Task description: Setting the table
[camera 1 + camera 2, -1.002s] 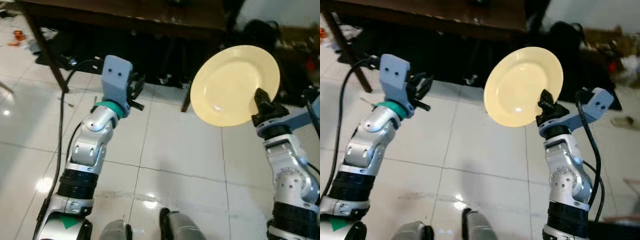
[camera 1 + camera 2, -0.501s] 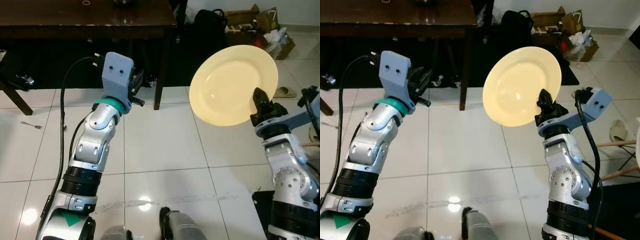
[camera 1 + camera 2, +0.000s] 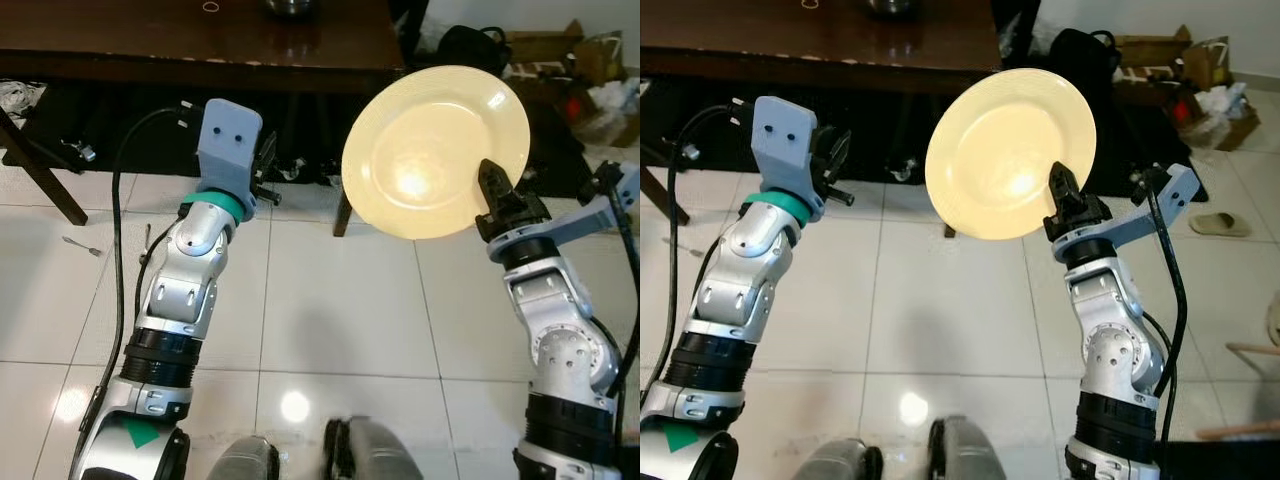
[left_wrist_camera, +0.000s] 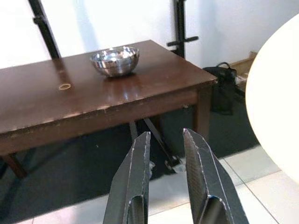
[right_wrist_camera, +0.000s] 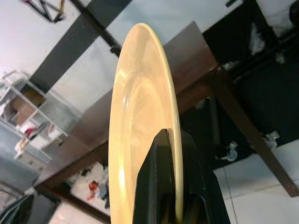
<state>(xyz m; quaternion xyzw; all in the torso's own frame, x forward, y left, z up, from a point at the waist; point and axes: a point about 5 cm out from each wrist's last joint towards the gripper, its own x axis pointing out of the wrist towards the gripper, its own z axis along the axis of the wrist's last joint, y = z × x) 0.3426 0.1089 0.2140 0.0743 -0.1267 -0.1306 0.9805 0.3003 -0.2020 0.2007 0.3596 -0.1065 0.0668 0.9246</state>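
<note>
**Ana:** Swinging round again, that head camera: half a second ago the dark wooden table (image 3: 200, 45) was further left with its leg mid-picture, and now the near corner sits right behind the cream plate (image 3: 436, 150). The plate itself looks just as firmly gripped as it was.

**Ben:** And who's got it?

**Ana:** The right gripper (image 3: 493, 195), fingers closed on the plate's lower rim. In the right wrist view you see the plate (image 5: 142, 130) edge-on, pinched between the two black fingers (image 5: 156, 182), standing nearly upright, face toward the robot, up in the air in front of the table corner.

**Ben:** The other arm?

**Ana:** The left gripper (image 4: 166, 186) is raised, holding nothing, its fingers a narrow gap apart, pointing at the tabletop. There's a steel bowl (image 4: 115, 60) on the table already, and a fork (image 3: 80, 246) lying on the floor tiles.

**Ben:** So where are we in the job?

**Ana:** I'd call it the carry, with the plate not yet set down. Next it needs to close in on the table, tip that plate flat over bare wood clear of the bowl, lower it, then release.
</note>
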